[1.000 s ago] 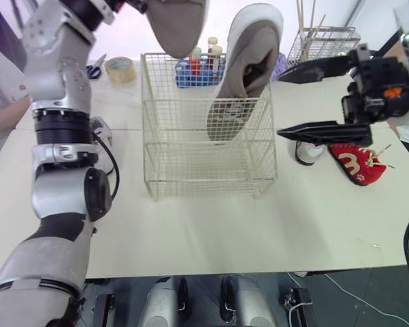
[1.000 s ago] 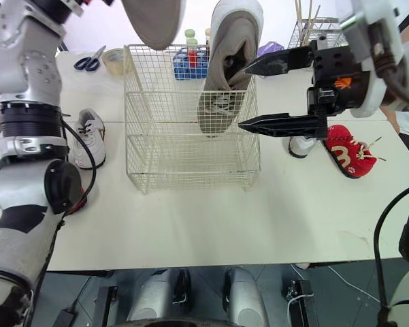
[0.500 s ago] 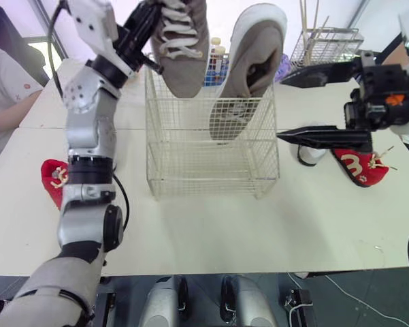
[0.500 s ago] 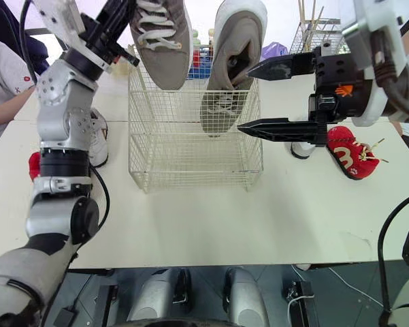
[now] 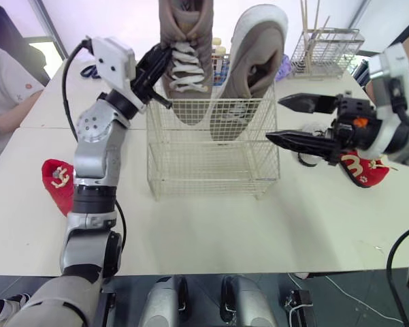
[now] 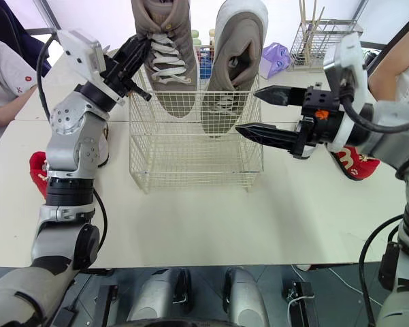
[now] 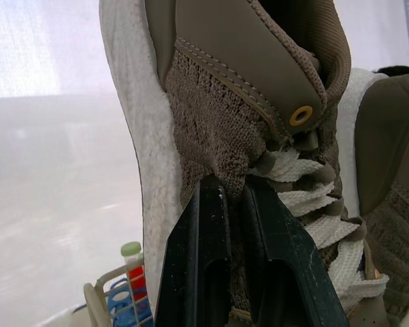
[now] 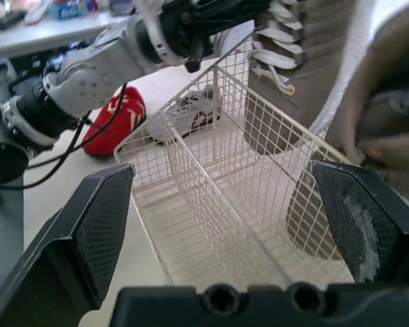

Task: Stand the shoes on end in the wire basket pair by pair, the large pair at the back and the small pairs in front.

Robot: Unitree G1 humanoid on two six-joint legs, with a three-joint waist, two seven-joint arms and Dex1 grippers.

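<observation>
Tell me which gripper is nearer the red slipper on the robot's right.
Right. The right gripper hangs open beside the red slipper; the left gripper grips a shoe across the basket.

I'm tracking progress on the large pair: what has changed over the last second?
The left gripper, shut on the held brown sneaker, lowered it toe-down into the back of the wire basket, beside the other brown sneaker. That sneaker stayed on end in the basket; the right gripper stayed open beside the basket.
</observation>
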